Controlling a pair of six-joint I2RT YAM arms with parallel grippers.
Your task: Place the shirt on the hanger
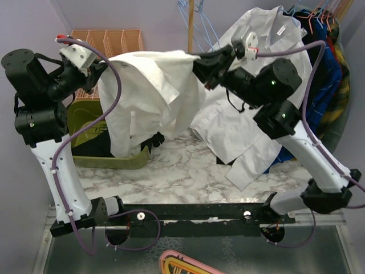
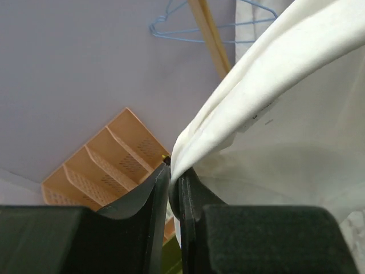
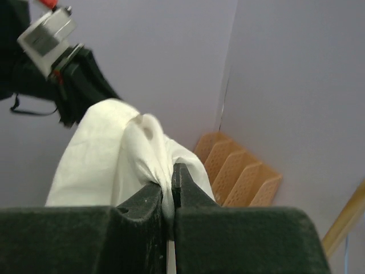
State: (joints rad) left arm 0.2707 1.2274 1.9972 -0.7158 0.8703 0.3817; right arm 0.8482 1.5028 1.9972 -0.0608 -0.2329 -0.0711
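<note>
White shirt (image 1: 151, 91) spans taut, pinched between left tool (image 2: 173, 173) and right tool (image 3: 170, 178).

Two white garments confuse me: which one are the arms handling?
Start at the marble-patterned table and look above the olive-green plastic bin on its left. The white cloth shirt is stretched in the air there between the two arms. Unlike the long white coat hanging at right, both jaws pinch it.
</note>
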